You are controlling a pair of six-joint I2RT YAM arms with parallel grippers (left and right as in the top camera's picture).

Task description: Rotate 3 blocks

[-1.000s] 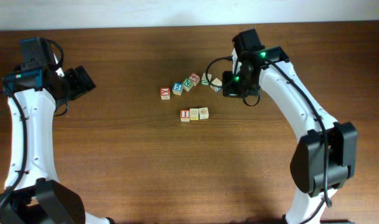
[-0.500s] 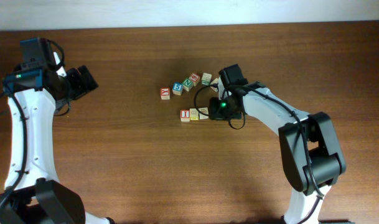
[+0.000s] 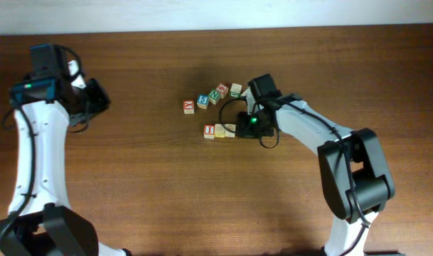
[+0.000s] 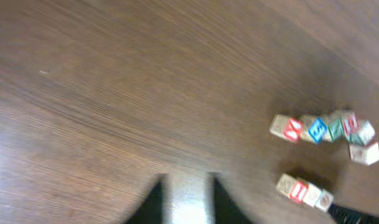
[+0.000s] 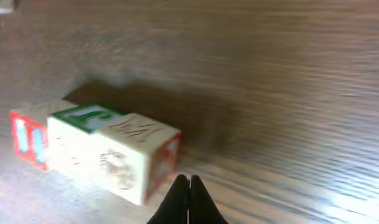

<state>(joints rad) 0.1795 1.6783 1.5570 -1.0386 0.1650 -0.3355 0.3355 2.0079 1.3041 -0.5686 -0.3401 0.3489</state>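
Note:
Three blocks lie side by side in a short row at mid-table: one with a red "I" [image 3: 210, 131], a pale middle one [image 3: 221, 131] and a pale right one [image 3: 231, 129]. The right wrist view shows the same row: the red face [image 5: 24, 140] far left, a green-topped middle cube [image 5: 83, 118], and the nearest cube [image 5: 136, 155]. My right gripper [image 3: 239, 128] is shut, its tip [image 5: 188, 182] right beside the nearest cube's red-marked side. My left gripper [image 3: 99, 99] hovers far left over bare wood, jaws apart [image 4: 186, 180], holding nothing. The row [image 4: 301, 190] appears small at lower right.
An arc of several other letter cubes [image 3: 214, 95] with red, blue and green faces lies just behind the row, also seen as a cube arc [image 4: 326, 127] in the left wrist view. The wooden table's far edge [image 3: 216, 30] meets a white wall.
My right gripper came down from the arc of cubes to the right end of the three-block row and nudged it slightly left. The left arm shifted a little.

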